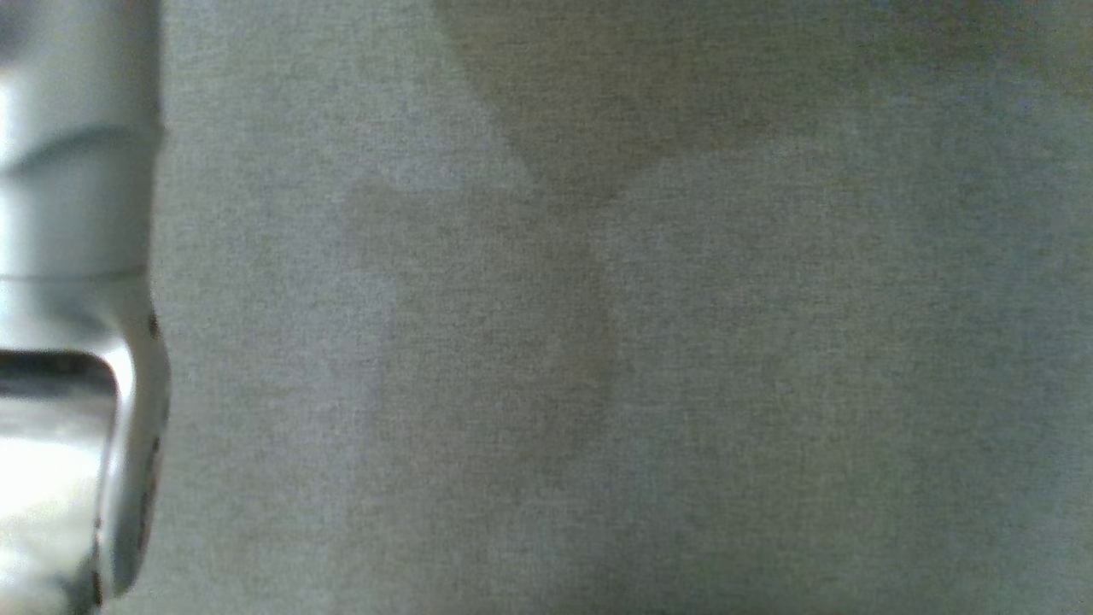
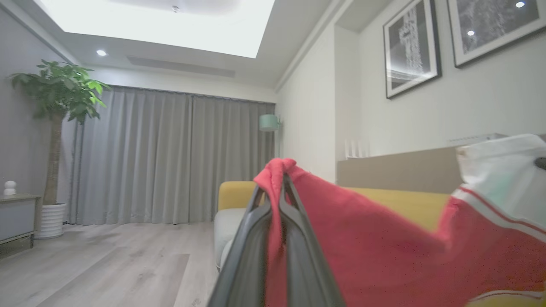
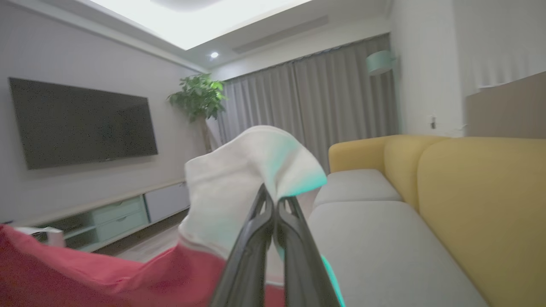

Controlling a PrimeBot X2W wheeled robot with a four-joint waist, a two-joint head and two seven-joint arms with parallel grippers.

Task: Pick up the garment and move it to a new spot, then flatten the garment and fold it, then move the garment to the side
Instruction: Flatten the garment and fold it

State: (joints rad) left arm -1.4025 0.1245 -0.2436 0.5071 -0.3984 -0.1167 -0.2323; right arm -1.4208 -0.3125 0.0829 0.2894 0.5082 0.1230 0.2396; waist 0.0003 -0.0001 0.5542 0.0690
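The garment (image 2: 362, 238) is red with white striped trim and a white and teal part. In the left wrist view my left gripper (image 2: 281, 179) is shut on a bunched red edge, and the cloth stretches away to the right in the air. In the right wrist view my right gripper (image 3: 273, 200) is shut on the white part of the garment (image 3: 239, 179), whose red body sags to the lower left. In the head view a pale forearm (image 1: 68, 342) stands along the left edge over grey fabric (image 1: 598, 342).
A sofa with grey seat cushions (image 3: 384, 238) and a yellow backrest (image 3: 482, 192) runs along the wall. Across the room are a wall television (image 3: 81, 123), a low cabinet (image 3: 119, 213), a potted plant (image 2: 59, 94), grey curtains and wooden floor (image 2: 106, 264).
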